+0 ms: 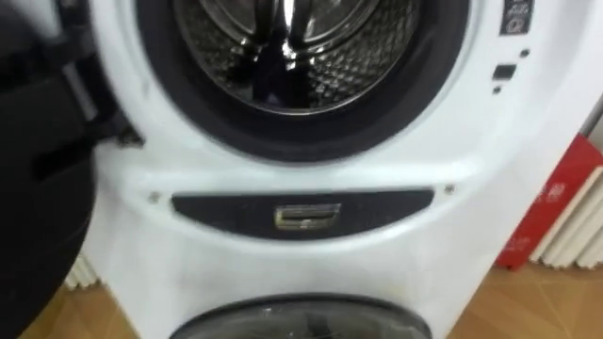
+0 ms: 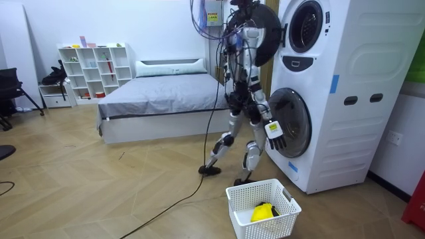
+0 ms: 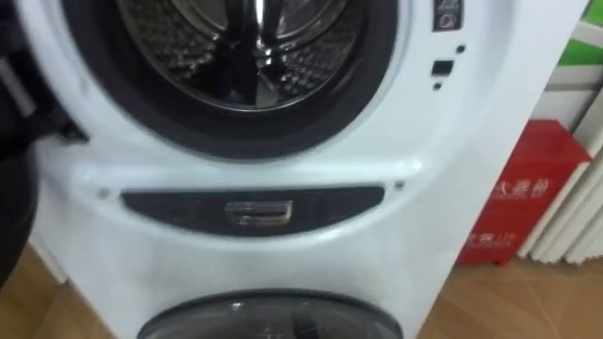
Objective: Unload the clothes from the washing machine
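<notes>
The upper washing machine's drum (image 1: 292, 47) stands open right in front of me, and its shiny perforated metal wall shows. Its dark door (image 1: 38, 160) is swung out to my left. Below the drum are a dark panel with a small handle (image 1: 306, 217) and the top of the lower machine's closed door (image 1: 301, 320). In the room view I stand facing the stacked machines (image 2: 345, 99). My right hand (image 2: 273, 132) hangs low beside the lower door (image 2: 292, 123), fingers relaxed and holding nothing. A white basket (image 2: 287, 202) on the floor beside me holds a yellow cloth (image 2: 263, 212).
A red object (image 1: 556, 207) and a white radiator (image 1: 579, 235) stand to the right of the machines. In the room view a bed (image 2: 159, 99) and a white shelf (image 2: 93, 70) are behind me, across open wooden floor.
</notes>
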### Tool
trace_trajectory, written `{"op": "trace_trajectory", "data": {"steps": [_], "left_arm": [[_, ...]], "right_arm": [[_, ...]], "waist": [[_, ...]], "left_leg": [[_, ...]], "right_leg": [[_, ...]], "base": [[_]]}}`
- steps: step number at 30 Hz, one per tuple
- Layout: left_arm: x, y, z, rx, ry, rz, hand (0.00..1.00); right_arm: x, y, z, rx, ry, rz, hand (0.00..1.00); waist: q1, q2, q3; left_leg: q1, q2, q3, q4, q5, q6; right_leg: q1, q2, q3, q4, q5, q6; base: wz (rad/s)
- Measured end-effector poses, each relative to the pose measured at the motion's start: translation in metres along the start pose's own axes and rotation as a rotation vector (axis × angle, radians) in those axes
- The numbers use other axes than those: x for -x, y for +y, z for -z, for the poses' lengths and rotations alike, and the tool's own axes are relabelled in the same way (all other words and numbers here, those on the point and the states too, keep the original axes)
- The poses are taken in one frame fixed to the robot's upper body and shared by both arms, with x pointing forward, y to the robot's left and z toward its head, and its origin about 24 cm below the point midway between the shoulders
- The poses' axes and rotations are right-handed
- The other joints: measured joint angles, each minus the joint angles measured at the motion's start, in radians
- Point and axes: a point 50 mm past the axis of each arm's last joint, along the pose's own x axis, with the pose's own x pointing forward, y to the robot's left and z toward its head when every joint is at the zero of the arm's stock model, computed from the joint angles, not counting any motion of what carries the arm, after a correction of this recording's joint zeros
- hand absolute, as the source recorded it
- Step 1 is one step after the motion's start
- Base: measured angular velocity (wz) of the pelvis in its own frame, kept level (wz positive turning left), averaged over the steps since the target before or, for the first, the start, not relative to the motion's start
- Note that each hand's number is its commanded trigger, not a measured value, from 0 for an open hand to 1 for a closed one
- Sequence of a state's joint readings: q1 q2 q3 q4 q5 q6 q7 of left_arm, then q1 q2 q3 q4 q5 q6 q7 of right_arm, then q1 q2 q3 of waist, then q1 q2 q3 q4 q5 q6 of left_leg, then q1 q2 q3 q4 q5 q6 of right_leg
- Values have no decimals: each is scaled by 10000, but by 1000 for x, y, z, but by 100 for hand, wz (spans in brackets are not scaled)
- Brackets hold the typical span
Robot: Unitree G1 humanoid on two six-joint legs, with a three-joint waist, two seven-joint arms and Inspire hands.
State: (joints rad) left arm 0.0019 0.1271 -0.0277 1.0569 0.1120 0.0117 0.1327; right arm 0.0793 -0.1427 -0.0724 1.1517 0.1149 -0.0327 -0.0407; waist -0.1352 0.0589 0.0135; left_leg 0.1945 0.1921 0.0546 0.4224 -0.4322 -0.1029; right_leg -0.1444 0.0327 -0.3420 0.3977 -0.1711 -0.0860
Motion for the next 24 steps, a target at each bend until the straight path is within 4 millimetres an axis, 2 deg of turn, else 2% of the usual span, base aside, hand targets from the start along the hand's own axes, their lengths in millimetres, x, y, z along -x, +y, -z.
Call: {"op": "trace_trajectory", "data": {"steps": [1, 2, 3, 5, 6, 7, 8, 9, 10, 11, 12, 13, 14, 15, 16, 17, 19, 20, 21, 24], "left_arm": [[-2, -3, -11, -206, -289, 129, 0], [-3, -7, -17, -450, -478, 277, 0], [-2, -8, -18, -538, -501, 363, 0], [0, -15, -9, -787, -284, 662, 0], [0, -16, -6, -781, -190, 693, 0], [1, -16, -1, -738, -29, 725, 0], [2, -16, 3, -662, 52, 731, 0], [3, -15, 9, -740, 210, 752, 0], [5, -15, 17, -619, 449, 753, 0], [6, -16, 24, -620, 709, 770, 0], [6, -17, 26, -595, 775, 770, 0], [7, -17, 27, -417, 851, 774, 0], [6, -16, 27, -230, 834, 697, 0], [7, -14, 29, -142, 846, 629, 0], [7, -12, 32, 59, 937, 481, 0], [9, -9, 37, 344, 1092, 327, 0], [12, -7, 49, 996, 1366, 58, 0], [15, -5, 56, 1502, 1560, -73, 0], [16, -5, 59, 1725, 1664, -127, 0], [20, 0, 70, 2608, 1871, -453, 0]], "right_arm": [[-1, 1, -4, 78, -88, -33, 0], [-1, 3, -4, 111, -112, -76, 0], [-1, 4, -4, 112, -110, -104, 0], [-1, 5, -2, 70, -40, -115, 0], [-1, 5, -3, 69, -52, -110, 0], [-1, 5, -3, 23, -85, -101, 0], [-1, 5, -3, -23, -87, -100, 0], [0, 5, -2, -179, -51, -102, 0], [0, 4, 1, -493, 26, -77, 0], [1, 2, 5, -848, 153, -8, 0], [1, 0, 6, -1004, 193, 32, 0], [1, -1, 7, -1127, 238, 78, 0], [2, -1, 9, -1085, 263, 87, 0], [2, -2, 10, -1062, 298, 80, 0], [2, -1, 12, -1010, 373, 47, 0], [3, 0, 15, -847, 440, -5, 0], [4, 2, 18, -754, 512, -62, 0], [4, 2, 18, -748, 522, -45, 0], [4, 1, 19, -747, 537, -16, 0], [5, 0, 22, -676, 506, 80, 0]], "waist": [[-5, -22, 1], [38, -123, -51], [58, -202, -83], [121, -309, -123], [148, -362, -121], [239, -434, -110], [244, -495, -104], [211, -543, -93], [227, -488, -45], [201, -523, -28], [180, -511, -21], [166, -490, -34], [342, -493, -43], [410, -504, -53], [498, -603, -97], [600, -680, -93], [652, -800, -107], [655, -779, -135], [645, -795, -112], [748, -756, -164]], "left_leg": [[-13, -135, -1, -621, -142, 229], [-122, -344, -37, -953, -137, 328], [-196, -475, -41, -1013, -57, 504], [-475, -932, 107, -1143, 272, 1096], [-510, -1073, 253, -1202, 366, 1249], [-638, -1325, 508, -1200, 504, 1473], [-690, -1430, 608, -1192, 565, 1567], [-806, -1635, 825, -1156, 678, 1723], [-826, -1682, 1159, -1160, 770, 1800], [-820, -1668, 1385, -1252, 904, 1827], [-817, -1672, 1379, -1335, 1010, 1846], [-813, -1673, 1370, -1598, 1248, 1841], [-798, -1696, 1436, -1913, 1490, 1812], [-797, -1705, 1467, -2048, 1594, 1804], [-792, -1723, 1526, -2236, 1755, 1751], [-792, -1745, 1636, -2269, 1811, 1688], [-797, -1826, 1670, -2281, 1876, 1581], [-797, -1816, 1739, -2284, 1908, 1526], [-796, -1779, 1751, -2286, 1927, 1496], [-770, -1674, 1866, -2366, 1996, 1378]], "right_leg": [[-219, -73, -21, -50, 287, 124], [-411, -200, 46, -257, 677, 219], [-457, -269, 141, -413, 888, 267], [-426, -450, 496, -1348, 1968, 463], [-432, -509, 614, -1550, 2213, 504], [-477, -630, 920, -1919, 2685, 653], [-476, -673, 1013, -2092, 2904, 723], [-477, -791, 1212, -2342, 3295, 884], [-471, -983, 1198, -2100, 3250, 1050], [-443, -1126, 1135, -1193, 2492, 1116], [-371, -1207, 1129, -725, 2077, 1123], [-94, -1241, 1135, -31, 1364, 1104], [261, -1267, 1204, 372, 796, 1192], [520, -1284, 1207, 420, 556, 1252], [1064, -1310, 1238, 314, 212, 1315], [1506, -1230, 1414, -82, 16, 1344], [1905, -1037, 1740, -1122, -25, 1355], [2067, -972, 1744, -1646, 8, 1216], [2136, -927, 1720, -1826, 66, 1150], [2174, -780, 1746, -2135, 163, 1021]], "base": [[12], [4], [-11], [-22], [-36], [-36], [-34], [-16], [0], [15], [26], [14], [0], [-14], [-24], [-27], [-30], [-22], [-17], [-10]]}}
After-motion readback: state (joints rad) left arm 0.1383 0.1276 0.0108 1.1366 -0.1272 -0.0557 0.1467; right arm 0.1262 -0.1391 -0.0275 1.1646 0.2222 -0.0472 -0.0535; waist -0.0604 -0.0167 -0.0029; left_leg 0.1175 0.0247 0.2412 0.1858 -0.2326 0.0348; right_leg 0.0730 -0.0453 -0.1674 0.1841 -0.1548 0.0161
